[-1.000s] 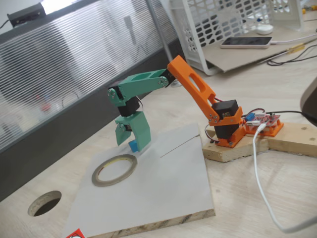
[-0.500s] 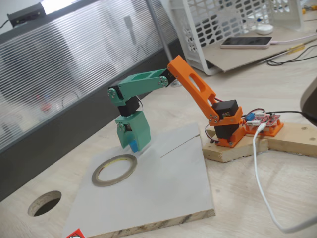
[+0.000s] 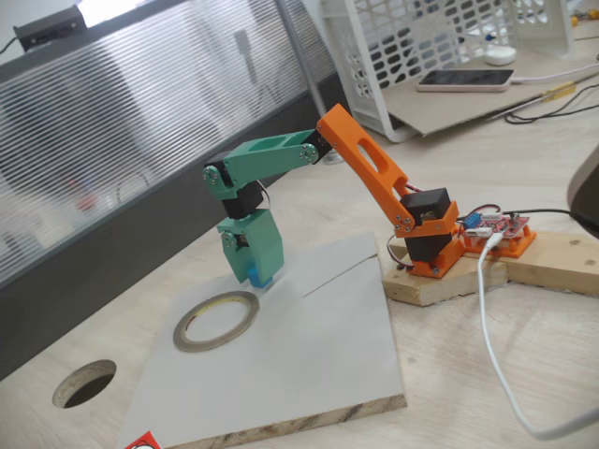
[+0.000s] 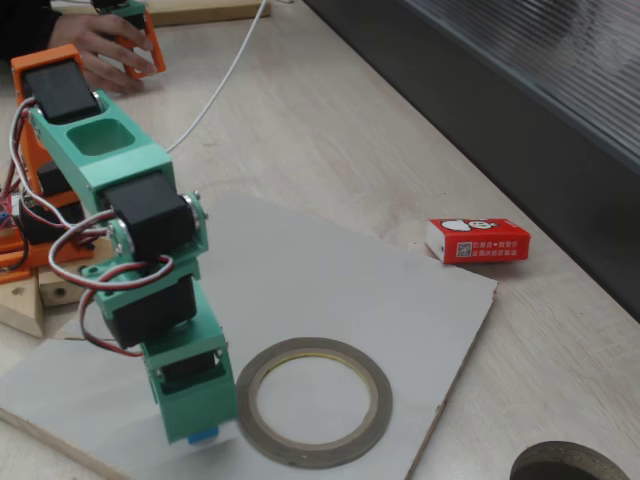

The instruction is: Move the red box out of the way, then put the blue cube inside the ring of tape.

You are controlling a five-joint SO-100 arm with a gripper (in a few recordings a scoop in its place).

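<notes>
Red box [image 4: 478,241]: white cloud-shaped marks and a small square code on its side; its printed text is illegible.

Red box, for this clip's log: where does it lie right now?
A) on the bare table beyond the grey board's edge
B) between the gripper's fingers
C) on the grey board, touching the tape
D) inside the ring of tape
A. The red box lies on the wooden table just past the grey board, well apart from the ring of tape, whose opening is empty; the gripper is part open around the blue cube.
</notes>
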